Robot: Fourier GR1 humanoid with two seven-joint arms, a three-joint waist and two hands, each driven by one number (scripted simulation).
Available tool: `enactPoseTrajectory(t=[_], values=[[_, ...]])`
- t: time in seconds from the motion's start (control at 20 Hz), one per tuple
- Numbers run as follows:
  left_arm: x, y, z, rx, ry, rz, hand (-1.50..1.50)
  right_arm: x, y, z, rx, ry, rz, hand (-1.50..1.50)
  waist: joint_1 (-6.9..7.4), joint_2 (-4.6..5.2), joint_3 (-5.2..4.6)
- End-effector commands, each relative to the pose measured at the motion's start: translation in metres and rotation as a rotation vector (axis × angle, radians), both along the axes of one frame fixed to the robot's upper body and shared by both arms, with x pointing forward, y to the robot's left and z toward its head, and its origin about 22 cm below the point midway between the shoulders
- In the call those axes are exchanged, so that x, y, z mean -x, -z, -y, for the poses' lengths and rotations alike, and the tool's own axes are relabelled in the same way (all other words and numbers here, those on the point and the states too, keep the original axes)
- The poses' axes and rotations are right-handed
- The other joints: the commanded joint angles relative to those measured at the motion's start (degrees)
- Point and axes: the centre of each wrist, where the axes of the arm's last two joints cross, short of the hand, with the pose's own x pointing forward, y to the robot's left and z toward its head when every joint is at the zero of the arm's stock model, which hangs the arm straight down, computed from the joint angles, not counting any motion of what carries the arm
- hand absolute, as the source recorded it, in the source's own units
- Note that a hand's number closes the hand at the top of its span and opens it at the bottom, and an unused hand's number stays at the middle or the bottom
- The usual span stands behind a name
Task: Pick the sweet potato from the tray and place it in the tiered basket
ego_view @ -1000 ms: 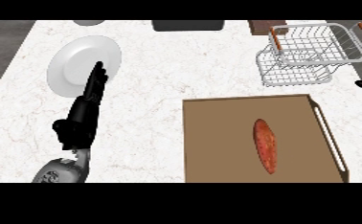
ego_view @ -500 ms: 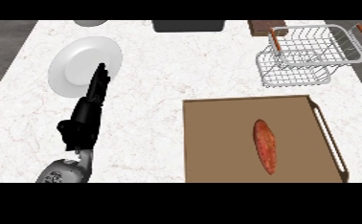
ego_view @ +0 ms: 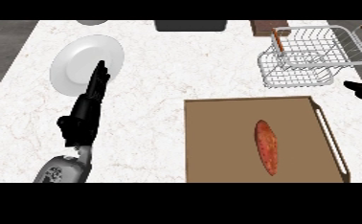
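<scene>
Tray (ego_view: pixel 212 141): brown, seated at the counter's near edge, toward the right corner, with a pale handle along its right side. One item is held in it: the sweet potato (ego_view: pixel 266 147), orange-red, lying lengthwise near the tray's middle, untouched by either hand.

Tiered basket (ego_view: pixel 305 55): white wire, placed at the counter's far right corner, just behind the tray. Nothing can be made out in its lower tier; a thin brown-orange upright shows at its far left side, identity not clear.

White plate (ego_view: pixel 78 60): seen near the counter's far left corner, nothing on it.

Left hand (ego_view: pixel 86 110): positioned along the counter's left side, fingers straight and released, nothing grasped; fingertips overlap the plate's near right rim.

Right hand (ego_view: pixel 353 88): only a dark tip is visible at the right edge of the view, between basket and tray; released or clenched cannot be told.

Delta vs. half a second ago: the dark tip at the right edge has appeared; it was not in view then. Left hand, sweet potato, tray and basket are unchanged in place.
</scene>
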Motion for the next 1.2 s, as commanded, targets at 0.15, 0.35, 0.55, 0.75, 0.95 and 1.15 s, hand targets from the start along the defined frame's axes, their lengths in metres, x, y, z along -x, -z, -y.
enactPoseTrajectory(t=[0.15, 0.35, 0.55, 0.75, 0.95, 1.15], values=[[-0.011, -0.004, 0.008, 0.007, 0.009, 0.006, 0.0, 0.005, 0.013, -0.036, 0.112, -0.067, 0.011, -1.5, 0.31, 0.06, -0.05], [-0.008, 0.01, 0.015, 0.012, 0.003, 0.006, 0.0, 0.019, 0.016, -0.043, 0.218, -0.077, -0.03, -1.5, 0.08, 0.04, -0.07], [-0.001, 0.012, 0.004, 0.019, 0.011, 0.004, 0.0, 0.006, 0.018, -0.03, 0.286, -0.04, -0.063, -1.5, 0.52, 0.1, -0.05], [0.005, -0.004, 0.003, 0.003, 0.007, 0.0, 0.0, 0.013, 0.034, -0.036, 0.317, -0.034, -0.072, -1.5, 0.53, 0.03, -0.01], [0.006, 0.0, 0.003, -0.008, 0.005, -0.008, 0.0, 0.022, 0.032, -0.032, 0.341, -0.02, -0.013, -1.5, 0.21, -0.02, -0.02], [-0.01, -0.017, 0.003, -0.006, -0.002, -0.006, 0.0, 0.016, 0.051, -0.038, 0.385, -0.005, 0.022, -1.5, 0.35, 0.02, 0.0]])
